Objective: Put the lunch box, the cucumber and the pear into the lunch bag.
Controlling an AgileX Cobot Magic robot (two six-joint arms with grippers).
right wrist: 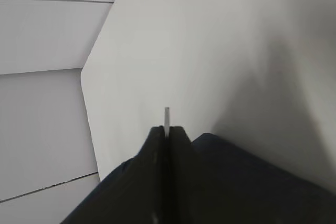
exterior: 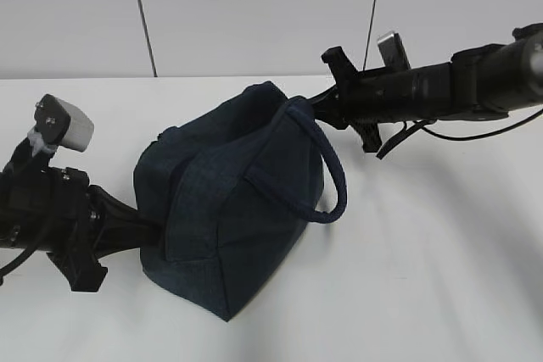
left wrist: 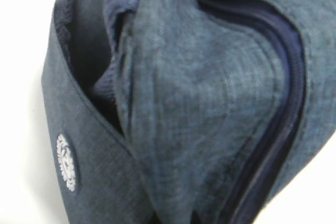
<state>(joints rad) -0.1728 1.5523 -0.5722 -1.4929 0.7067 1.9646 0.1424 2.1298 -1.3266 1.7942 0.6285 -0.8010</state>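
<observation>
The dark navy lunch bag lies slumped on the white table between my two arms, its loop handle hanging to the right. My left gripper is at the bag's near left end, shut on a fold of its fabric. In the left wrist view the bag fills the frame, with its zipper running down the right. My right gripper is at the bag's far end. Its jaws are shut on a thin silver zipper pull. The lunch box, cucumber and pear are out of view.
The white table spreads around the bag. Its far edge meets a pale panelled wall. A round white logo patch sits on the bag's side.
</observation>
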